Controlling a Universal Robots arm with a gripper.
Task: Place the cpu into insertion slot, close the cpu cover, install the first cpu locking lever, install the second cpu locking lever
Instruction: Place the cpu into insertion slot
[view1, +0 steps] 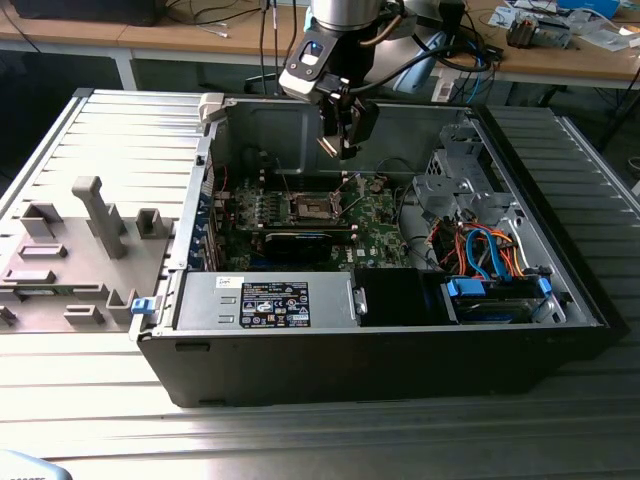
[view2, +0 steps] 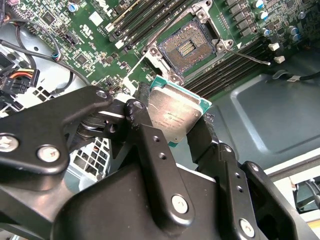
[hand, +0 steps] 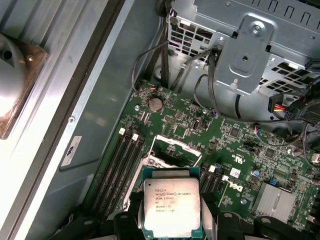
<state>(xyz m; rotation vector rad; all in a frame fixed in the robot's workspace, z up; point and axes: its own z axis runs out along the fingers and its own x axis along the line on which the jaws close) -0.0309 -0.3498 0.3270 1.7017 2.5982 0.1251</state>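
Placement step in hand: gripper (view1: 342, 148) clamped on cpu (hand: 171, 206), hovering above exposed slot (view2: 186, 47), apart from it. Seating appears to call for squaring cpu to slot and gentle lowering.

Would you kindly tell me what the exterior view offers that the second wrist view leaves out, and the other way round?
From the exterior view you get the whole open computer case, its power supply and a grey fixture block on the table at the exterior view's left. From the second wrist view you get the cpu clamped in the gripper and the bare contacts of the empty insertion slot. Both share the gripper poised above the green motherboard, with the insertion slot uncovered.
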